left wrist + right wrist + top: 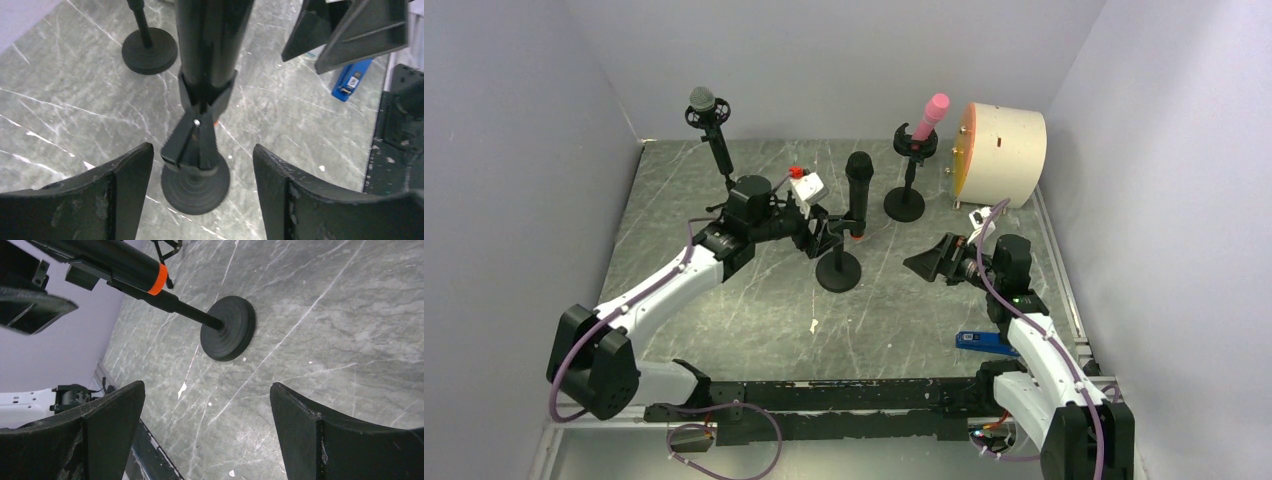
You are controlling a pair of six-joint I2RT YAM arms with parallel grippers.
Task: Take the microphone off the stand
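Note:
A black microphone [859, 185] stands upright in the clip of the middle stand [838, 270]. In the left wrist view the microphone body [210, 35] sits in the clip [200, 100] above the round base [195, 187]. My left gripper [827, 237] is open just left of the stand at clip height; its jaws [202, 150] stand on either side of the clip without touching it. My right gripper [924, 265] is open and empty to the right of the stand, pointing at it. The right wrist view shows the base [229, 327] and an orange ring [159, 279].
A grey-headed microphone [701, 98] on a stand is at the back left. A pink microphone [932, 115] on a stand [904, 204] is at the back right, beside a cream drum [1009, 150]. A blue object [984, 340] lies by the right arm.

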